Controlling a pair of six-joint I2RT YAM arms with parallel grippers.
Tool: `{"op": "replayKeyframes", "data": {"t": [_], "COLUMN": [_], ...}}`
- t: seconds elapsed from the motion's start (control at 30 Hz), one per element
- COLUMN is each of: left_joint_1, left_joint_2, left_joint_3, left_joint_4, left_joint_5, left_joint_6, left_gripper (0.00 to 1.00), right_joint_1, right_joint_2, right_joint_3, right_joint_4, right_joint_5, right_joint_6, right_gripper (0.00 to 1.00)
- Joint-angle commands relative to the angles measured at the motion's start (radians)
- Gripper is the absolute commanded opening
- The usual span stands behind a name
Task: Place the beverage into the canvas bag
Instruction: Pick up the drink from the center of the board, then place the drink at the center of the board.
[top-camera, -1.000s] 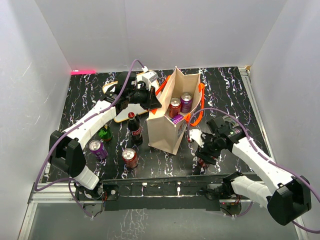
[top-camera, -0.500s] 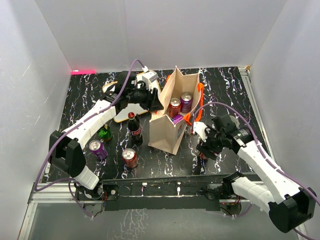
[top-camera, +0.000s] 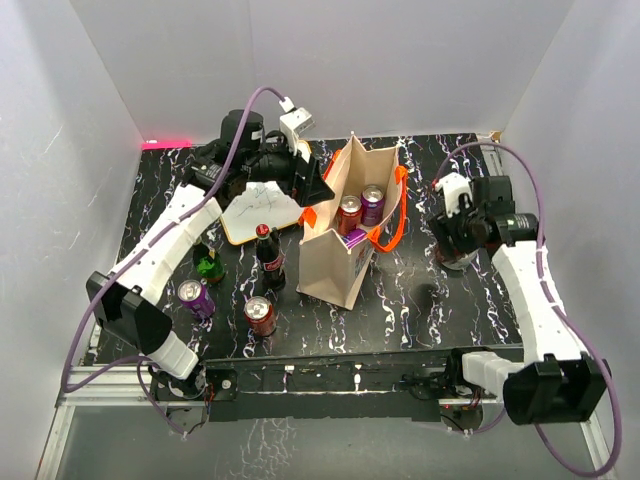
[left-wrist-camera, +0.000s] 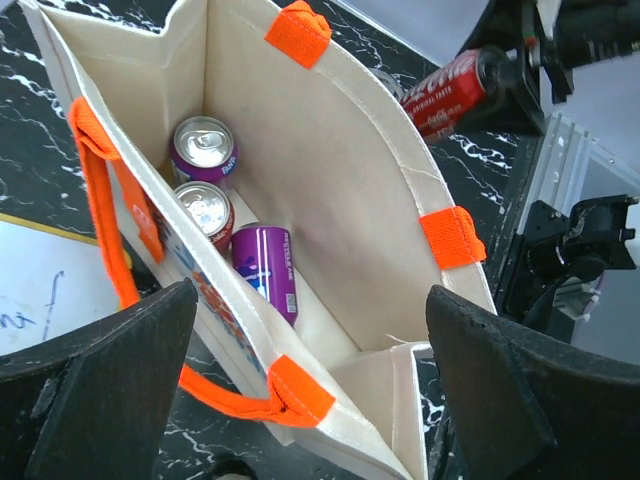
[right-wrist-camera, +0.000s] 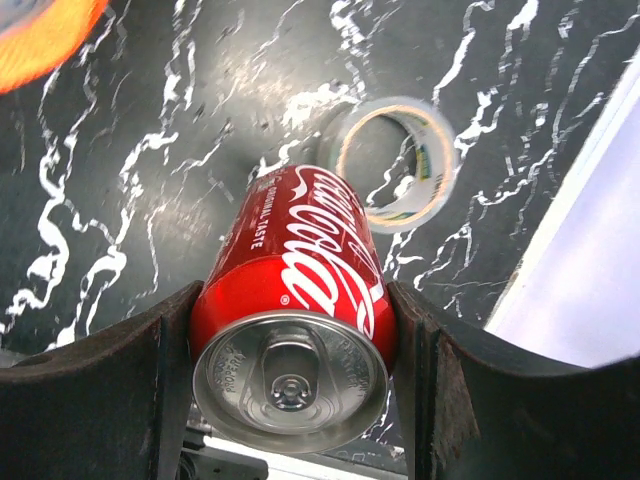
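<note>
The tabletop (top-camera: 400, 310) is black with white marble-ish veins, boxed in by plain white walls (top-camera: 190, 60). There's a little pink glowing strip (top-camera: 165, 143) at the upper left of the overhead shot. The canvas bag (top-camera: 330, 260) stands upright mid-frame with its mouth open. To its lower left sit a cola bottle (top-camera: 268, 255), a green bottle (top-camera: 208, 265), a loose purple can (top-camera: 195, 298) and a loose red can (top-camera: 260, 315). A white board (top-camera: 260, 210) lies to its upper left.

From overhead you can't really tell what the right gripper (right-wrist-camera: 292, 325) has, but its own wrist cam settles it. It's clamped on a Coca-Cola can (right-wrist-camera: 300, 250), with a tape roll (right-wrist-camera: 395, 165) on the table past it. That can is well right of the bag, so not in it yet.

The left wrist cam looks at a slant into the bag. A purple-sided can (left-wrist-camera: 203, 150) and a red-sided can (left-wrist-camera: 205, 212) are standing, and another purple one (left-wrist-camera: 267, 270) is lying flat. The left gripper (left-wrist-camera: 310, 295) is spread wide with nothing in it, hanging over the bag's mouth.
</note>
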Motion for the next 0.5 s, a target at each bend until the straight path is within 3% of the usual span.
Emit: {"op": "replayKeyframes", "data": {"t": [0.0, 0.13, 0.27, 0.37, 0.47], "left_joint_1": [-0.002, 0.004, 0.006, 0.003, -0.002], "left_joint_2": [0.005, -0.019, -0.021, 0.026, 0.095], "left_joint_3": [0.085, 0.011, -0.054, -0.004, 0.126], "left_joint_4": [-0.15, -0.107, -0.042, -0.082, -0.13], "left_joint_5": [-0.059, -0.153, -0.126, -0.012, 0.009], "left_joint_6": [0.099, 0.15, 0.243, 0.347, 0.34], "left_gripper": [0.96, 0.96, 0.95, 0.9, 0.87], "right_joint_1": [-0.026, -0.026, -0.026, -0.03, -0.032], "right_joint_2": [0.094, 0.207, 0.297, 0.319, 0.319], "right_joint_3": [0.15, 0.216, 0.234, 0.232, 0.242], "right_joint_4": [0.124, 0.166, 0.186, 0.195, 0.202], "right_joint_5": [0.026, 0.016, 0.031, 0.023, -0.026], "right_joint_6": [0.1, 0.107, 0.067, 0.034, 0.025], "right_gripper": [0.08, 0.08, 0.08, 0.08, 0.08]}}
